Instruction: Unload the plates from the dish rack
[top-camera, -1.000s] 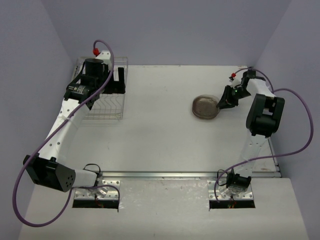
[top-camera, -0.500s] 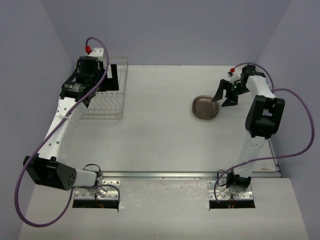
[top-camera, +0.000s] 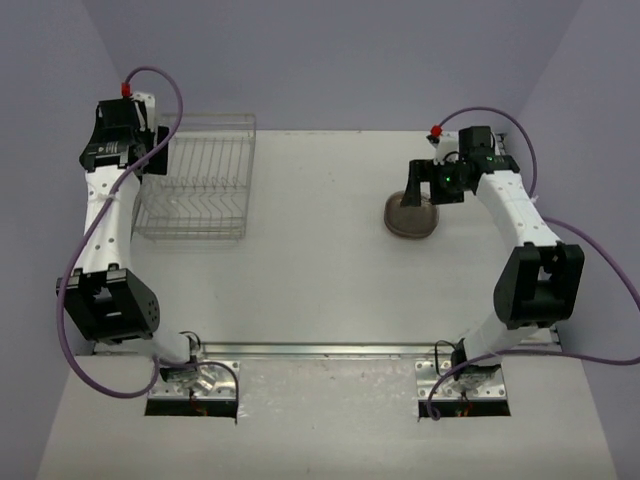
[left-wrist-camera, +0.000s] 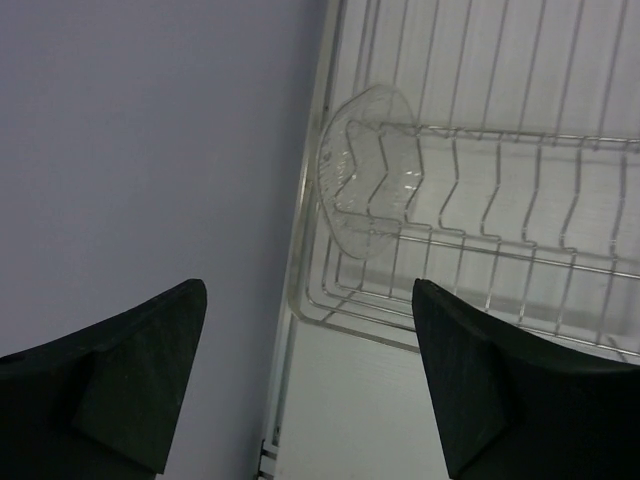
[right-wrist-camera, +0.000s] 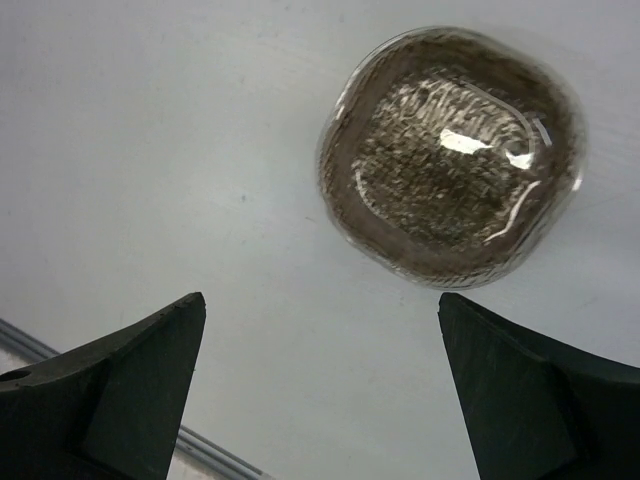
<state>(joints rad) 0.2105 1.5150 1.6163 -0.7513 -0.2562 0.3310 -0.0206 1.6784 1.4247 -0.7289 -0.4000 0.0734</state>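
The white table carries everything. At its far left corner sits the wire dish rack, and well apart from it, on the right side, a smoky brown plate lies flat on the bare table; it may be several plates stacked, but I cannot tell how many. In the left wrist view, one clear plate stands on edge in a slot at the end of the rack, against its raised side.

The right tool hangs above the brown plate, released and spread wide, gripping nothing. The left tool hovers over the rack's corner near the wall, also spread wide and empty, with the clear plate ahead of it and off to one side.

The unloading looks nearly finished, with that last plate the step in hand. The next move calls for the left tool to line up over the upright rim, descend so a finger passes on each face, and clench without snagging the wires.
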